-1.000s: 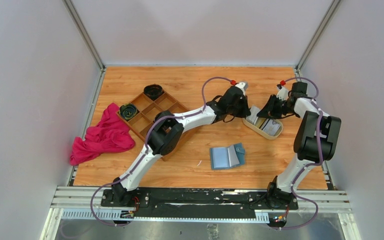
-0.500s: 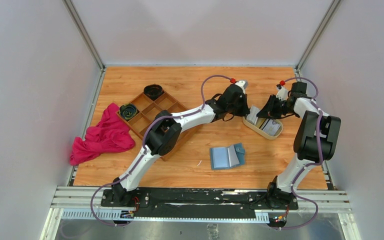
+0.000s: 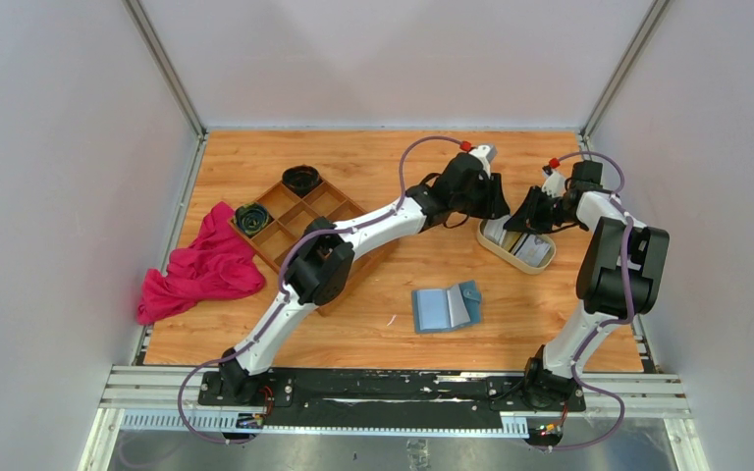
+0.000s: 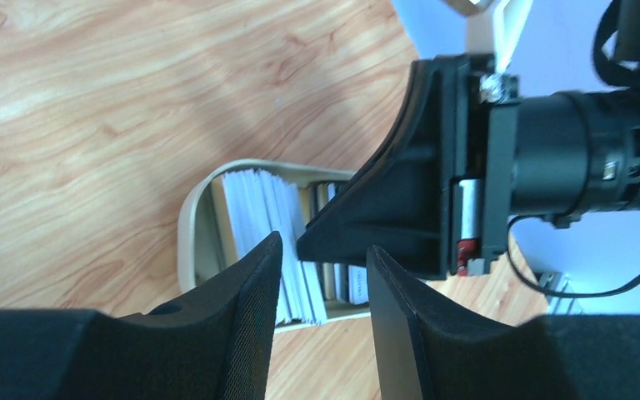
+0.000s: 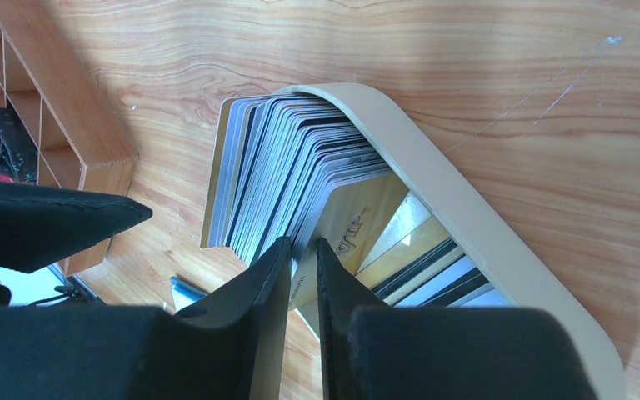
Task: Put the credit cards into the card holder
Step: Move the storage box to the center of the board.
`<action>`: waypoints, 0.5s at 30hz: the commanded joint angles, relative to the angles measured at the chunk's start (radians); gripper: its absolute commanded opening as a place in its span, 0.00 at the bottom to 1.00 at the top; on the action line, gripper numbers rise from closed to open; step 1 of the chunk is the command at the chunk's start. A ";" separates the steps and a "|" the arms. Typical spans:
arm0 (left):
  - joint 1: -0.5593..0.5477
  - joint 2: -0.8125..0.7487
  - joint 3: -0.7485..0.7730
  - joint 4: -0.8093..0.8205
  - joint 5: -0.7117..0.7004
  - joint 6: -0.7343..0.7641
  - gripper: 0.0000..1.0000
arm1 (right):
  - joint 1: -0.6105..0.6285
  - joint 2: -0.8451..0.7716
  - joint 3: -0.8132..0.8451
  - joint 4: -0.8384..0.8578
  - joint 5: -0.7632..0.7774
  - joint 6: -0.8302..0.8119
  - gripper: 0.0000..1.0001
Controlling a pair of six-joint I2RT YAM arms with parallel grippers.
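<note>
The credit cards [image 5: 300, 167] stand on edge as a packed stack in a cream oval tray [image 5: 467, 217], with more lying flat at its other end. My right gripper [image 5: 302, 242] is down in the tray, its jaws nearly together on a few cards at the end of the stack. My left gripper [image 4: 325, 243] hovers open over the tray's back left end, nothing between its fingers, close beside the right gripper's black body [image 4: 417, 200]. The card holder [image 3: 445, 308], teal-blue, lies open on the table, nearer the arm bases and apart from both grippers.
A brown wooden compartment tray [image 3: 280, 211] at the left holds dark rolled items [image 3: 301, 179]. A pink cloth [image 3: 201, 270] lies at the left edge. Both arms crowd the cream tray [image 3: 499, 253] at the right rear. White walls enclose the table.
My left gripper has opened and lifted up away from the cream tray. The right gripper has stayed in the tray on the cards.
</note>
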 commanded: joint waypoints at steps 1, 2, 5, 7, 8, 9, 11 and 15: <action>-0.006 0.074 0.066 -0.053 0.042 -0.011 0.47 | 0.034 0.042 -0.002 -0.076 0.027 -0.028 0.20; -0.006 0.084 0.081 -0.068 0.044 -0.011 0.48 | 0.037 0.043 -0.002 -0.077 0.028 -0.029 0.20; -0.006 0.096 0.095 -0.104 0.023 -0.005 0.53 | 0.043 0.045 0.000 -0.077 0.030 -0.029 0.20; -0.006 0.093 0.092 -0.111 0.008 0.005 0.56 | 0.047 0.045 0.000 -0.077 0.032 -0.029 0.21; -0.006 0.093 0.091 -0.112 0.003 0.010 0.57 | 0.047 0.045 0.000 -0.077 0.032 -0.029 0.20; -0.006 0.092 0.092 -0.112 0.000 0.014 0.57 | 0.047 0.045 0.000 -0.077 0.032 -0.029 0.21; -0.006 0.086 0.092 -0.106 0.001 0.024 0.58 | 0.047 0.045 0.000 -0.077 0.032 -0.029 0.20; -0.006 0.066 0.077 -0.074 0.017 0.032 0.59 | 0.047 0.047 0.001 -0.079 0.035 -0.030 0.20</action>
